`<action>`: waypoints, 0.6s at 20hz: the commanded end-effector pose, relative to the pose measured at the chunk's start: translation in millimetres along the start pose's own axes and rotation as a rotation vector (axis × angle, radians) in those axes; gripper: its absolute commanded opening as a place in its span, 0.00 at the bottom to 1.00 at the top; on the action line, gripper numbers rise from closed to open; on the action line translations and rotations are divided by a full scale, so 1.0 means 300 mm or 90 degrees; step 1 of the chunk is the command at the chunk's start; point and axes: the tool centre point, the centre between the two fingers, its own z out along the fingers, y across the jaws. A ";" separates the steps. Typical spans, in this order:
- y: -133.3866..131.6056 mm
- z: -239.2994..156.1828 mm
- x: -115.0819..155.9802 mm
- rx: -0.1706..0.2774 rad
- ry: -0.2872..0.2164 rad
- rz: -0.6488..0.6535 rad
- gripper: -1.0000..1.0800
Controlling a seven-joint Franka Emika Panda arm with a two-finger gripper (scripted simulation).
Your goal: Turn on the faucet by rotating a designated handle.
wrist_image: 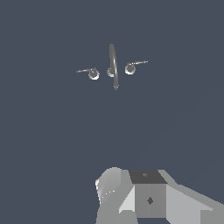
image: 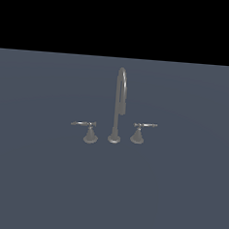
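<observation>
Dull grey metal is what the whole faucet (image: 118, 107) is made of, and in the exterior view it stands alone on the flat slate-blue desk (image: 33, 188). Its thin gooseneck spout rises from a round base, with a low handle on each side. The designated handle (image: 87, 129) sits towards the exterior view's left of the spout, a small cone with a slim lever rod pointing further left. Its twin handle (image: 140, 131) mirrors it on the other side. No arm shows in this view.

From the wrist view, the faucet (wrist_image: 113, 65) lies well ahead, seen from above, and the designated handle (wrist_image: 89, 72) is just beside the spout's base. The gripper (wrist_image: 144, 197) shows only as pale, blocky housing at the frame edge. Its fingertips are out of sight, so I cannot tell how far it is open, and nothing appears to be held.

The lever looks rigid, smooth and likely slippery, and it should pivot only about the cone. Pushing or pinching near the rod's free end would probably give the most leverage, though the thin rod could slip out.
</observation>
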 end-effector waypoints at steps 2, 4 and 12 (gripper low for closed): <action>0.000 0.000 0.000 0.000 0.000 0.000 0.00; -0.003 0.004 0.001 0.000 0.000 0.003 0.00; -0.043 0.061 0.013 0.000 0.000 0.040 0.00</action>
